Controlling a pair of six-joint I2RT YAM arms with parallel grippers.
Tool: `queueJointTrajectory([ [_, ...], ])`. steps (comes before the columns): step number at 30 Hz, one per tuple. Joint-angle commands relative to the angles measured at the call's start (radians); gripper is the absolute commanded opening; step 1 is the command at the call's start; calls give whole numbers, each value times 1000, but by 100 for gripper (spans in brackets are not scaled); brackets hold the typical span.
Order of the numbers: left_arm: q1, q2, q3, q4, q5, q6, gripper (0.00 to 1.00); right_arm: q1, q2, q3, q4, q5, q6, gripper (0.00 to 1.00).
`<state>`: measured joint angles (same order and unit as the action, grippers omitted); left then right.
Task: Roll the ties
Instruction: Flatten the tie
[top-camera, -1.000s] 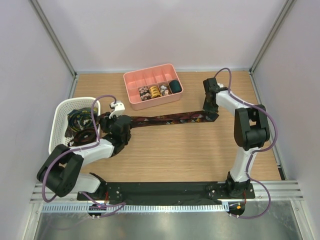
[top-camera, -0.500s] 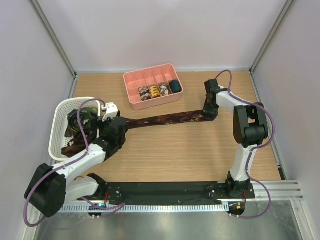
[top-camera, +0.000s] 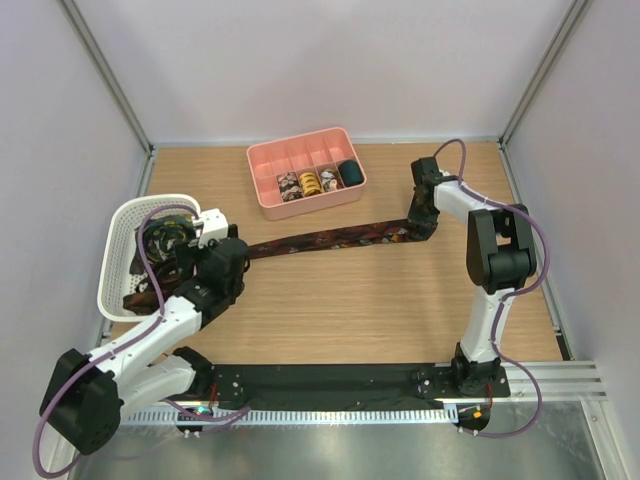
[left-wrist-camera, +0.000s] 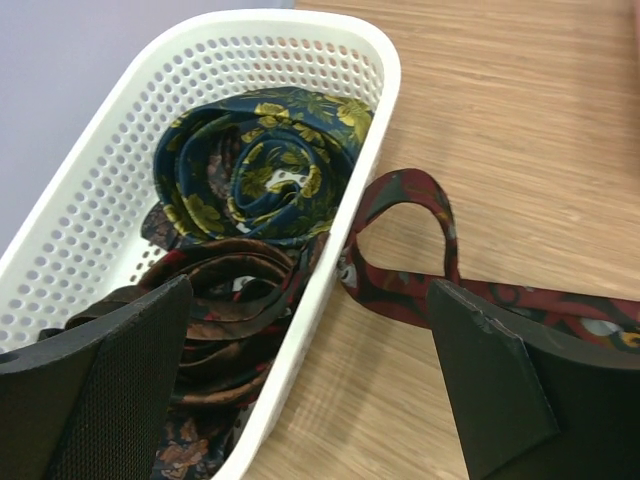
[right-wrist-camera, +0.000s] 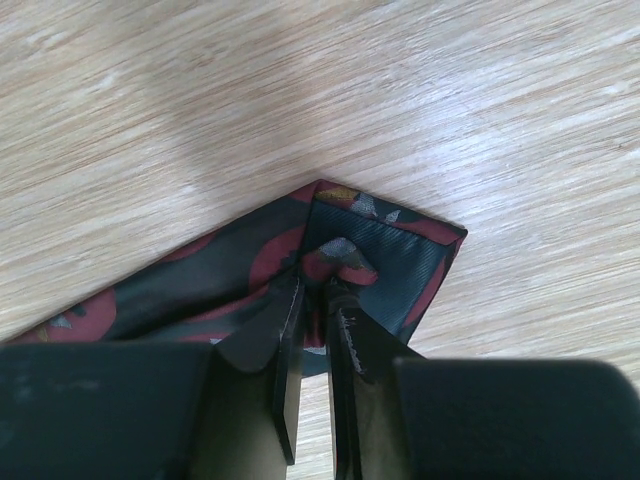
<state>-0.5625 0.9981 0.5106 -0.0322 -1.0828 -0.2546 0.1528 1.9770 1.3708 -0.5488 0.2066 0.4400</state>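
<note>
Left gripper: jaws spread wide, holding nothing, poised over the near rim of the white mesh basket.

Right gripper: fingers drawn to a narrow slit and pinching a raised pucker of the stretched tie just behind its pointed wide end, which lies on the table.

The left wrist view alone shows that tie's narrow end curled in a loop against the basket wall, with a coiled blue and yellow tie and brown ties inside.

The top view alone shows the stretched tie running flat across the table between both arms, and rolled ties in the pink tray beyond it.
</note>
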Motion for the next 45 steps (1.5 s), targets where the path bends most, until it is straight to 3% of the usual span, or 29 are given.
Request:
queueJointTrajectory([
  [1,-4,-44,29,2,59,-58,100,-30,28,5,0,19,0,20],
  [11,-28,-56,23,6,144,-126,100,-140,98,43,-6,-32,-76,20],
  [15,-43,-87,10,6,198,-188,100,-260,167,204,-52,-32,-121,21],
  [21,-76,-119,-40,28,216,-284,100,-302,180,339,-111,40,-156,37],
  [22,-77,-115,-46,55,205,-288,100,-300,177,343,-114,31,-156,48],
  [28,-77,-49,-20,36,117,-340,100,-300,103,347,-114,60,-149,72],
  [31,-76,-10,48,-92,95,-409,100,-299,57,356,-126,38,-130,73],
  [38,-76,31,103,-160,130,-463,100,-219,-91,219,-82,-19,-90,74],
  [41,-57,51,108,-152,145,-462,89,-170,-159,151,-53,-67,-80,73],
  [42,-50,59,109,-138,164,-454,81,-153,-180,134,-48,-72,-80,73],
  [45,-4,103,127,-127,237,-453,73,-72,-249,71,-2,-91,-81,72],
])
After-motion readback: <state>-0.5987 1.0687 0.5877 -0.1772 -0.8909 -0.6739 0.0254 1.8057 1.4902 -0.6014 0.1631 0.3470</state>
